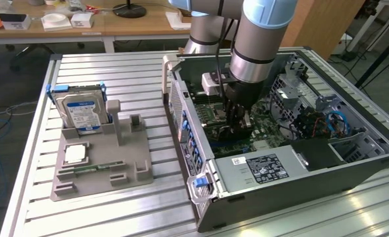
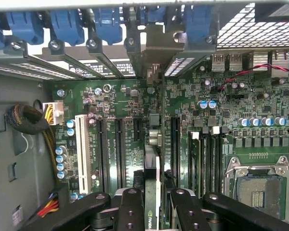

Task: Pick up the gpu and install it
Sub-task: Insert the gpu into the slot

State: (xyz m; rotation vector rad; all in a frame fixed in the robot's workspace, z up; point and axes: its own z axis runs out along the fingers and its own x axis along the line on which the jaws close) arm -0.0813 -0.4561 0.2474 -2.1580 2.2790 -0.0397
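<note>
While reaching down into the open computer case (image 1: 300, 170) lying along the counter's (image 1: 135, 74) edge at the exterior view's right, grips the gpu (image 2: 154, 137) edge-on: end effector (image 2: 156, 204) clamped on the card's near end, one of the black fingers (image 2: 130, 207) pressed to each face, no gap on either side. Held directly ahead of the wrist rather than off to a side, long axis running straight away toward the case's rear wall and its row of blue latches (image 2: 106, 24). Silver end bracket (image 2: 156, 50) at the far end, right up by the rear openings; cannot tell whether touching them. Lined up lengthwise with the long black slots (image 2: 119, 144) on the green motherboard (image 2: 207, 91), between the short slot and the long one nearer the processor socket (image 2: 257, 190). Probably just above a slot or partly into it, though hidden there by the card's own edge. Judged as mid-install: already lifted and brought in, seating not confirmed. Well apart, toward the counter's opposite edge at the exterior view's left: grey holder (image 1: 102, 168) with the hard drive (image 1: 82, 111) upright in it.
</note>
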